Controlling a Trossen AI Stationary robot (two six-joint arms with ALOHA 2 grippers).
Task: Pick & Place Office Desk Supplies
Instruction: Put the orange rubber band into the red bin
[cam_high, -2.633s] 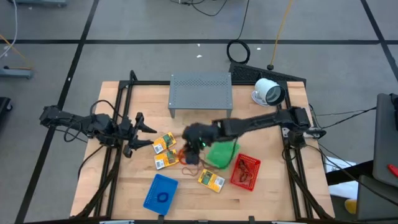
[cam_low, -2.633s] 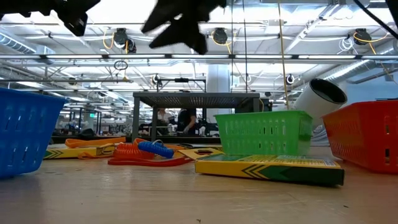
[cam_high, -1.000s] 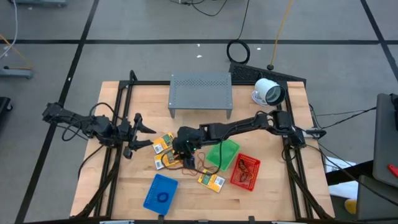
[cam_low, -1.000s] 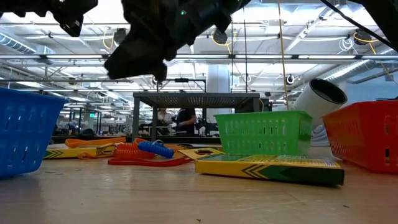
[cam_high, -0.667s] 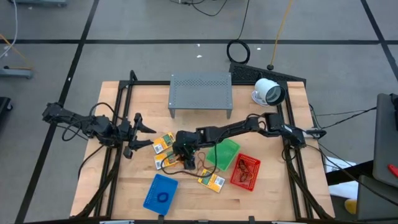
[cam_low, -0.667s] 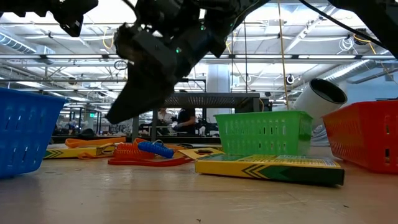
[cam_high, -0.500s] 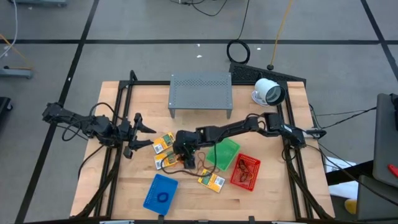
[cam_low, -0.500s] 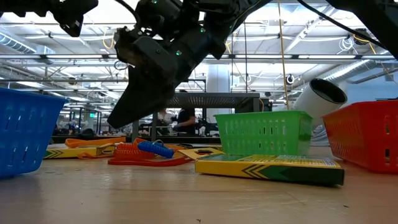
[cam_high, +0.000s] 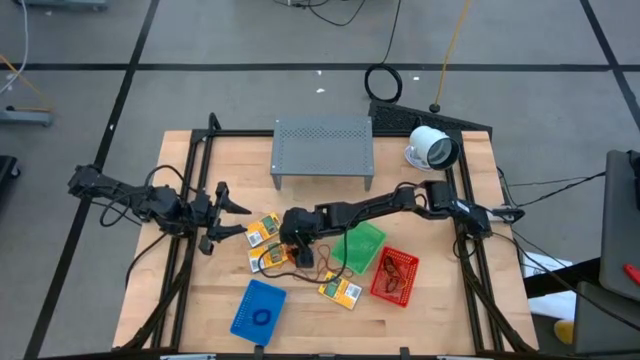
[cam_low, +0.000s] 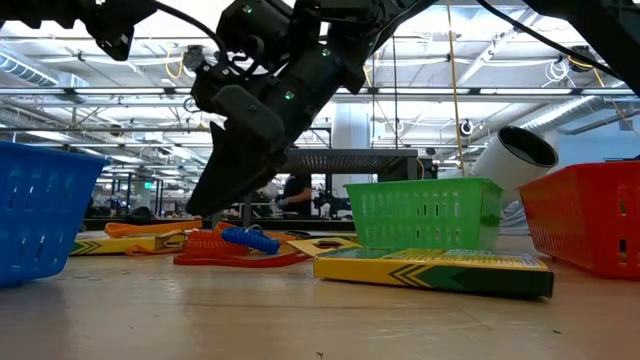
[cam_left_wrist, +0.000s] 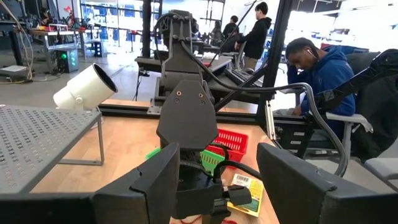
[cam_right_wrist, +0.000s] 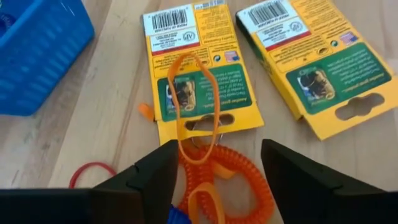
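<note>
My right gripper (cam_high: 291, 249) hangs open, pointing down, low over a heap of supplies at the table's middle. In its wrist view its fingers (cam_right_wrist: 219, 186) stand on either side of an orange coil ring (cam_right_wrist: 227, 177). An orange rubber band (cam_right_wrist: 189, 109) lies on a yellow packet (cam_right_wrist: 199, 74), and a second packet (cam_right_wrist: 314, 59) lies beside it. A red band (cam_right_wrist: 93, 171) lies on the wood. A blue coil (cam_low: 250, 238) rests on the orange coil (cam_low: 213, 243). A third packet (cam_high: 340, 290) lies nearer the front. My left gripper (cam_high: 246, 219) waits open at the left.
A blue basket (cam_high: 260, 308) stands at the front, with a green basket (cam_high: 360, 247) and a red basket (cam_high: 394, 275) to the right. The grey perforated shelf (cam_high: 322, 150) and the white round device (cam_high: 432, 148) stand at the back. People show beyond the table.
My right gripper has come down toward the coils and packets, and has stayed open. My left arm has kept still.
</note>
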